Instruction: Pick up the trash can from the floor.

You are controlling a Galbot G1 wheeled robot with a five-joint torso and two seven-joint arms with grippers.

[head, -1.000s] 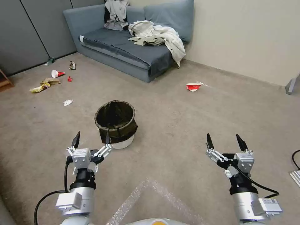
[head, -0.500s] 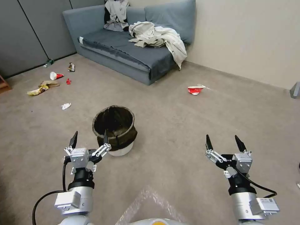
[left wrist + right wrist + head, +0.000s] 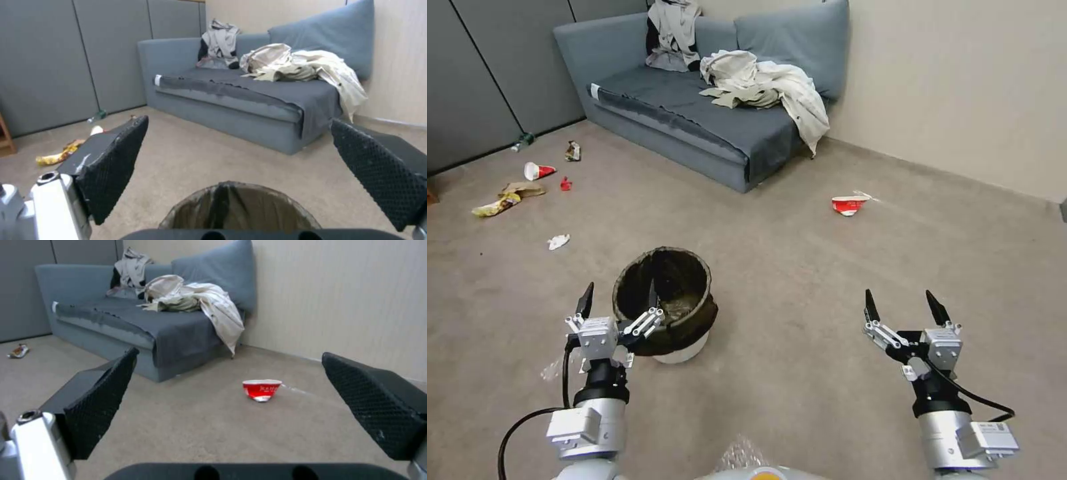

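Trash can [image 3: 664, 303] upright on floor [image 3: 800, 280], in front of sofa [image 3: 707, 127]. Left claw [image 3: 620, 301] spread wide, hovering just beside can's near rim, holding nothing. Right claw [image 3: 902, 305] spread wide, well apart from can, holding nothing.

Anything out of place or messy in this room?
Yes: litter lies loose on the beige carpet floor, including a crushed red cup and wrappers, outside the small white bag-lined trash can. Rumpled clothes cover the sofa.
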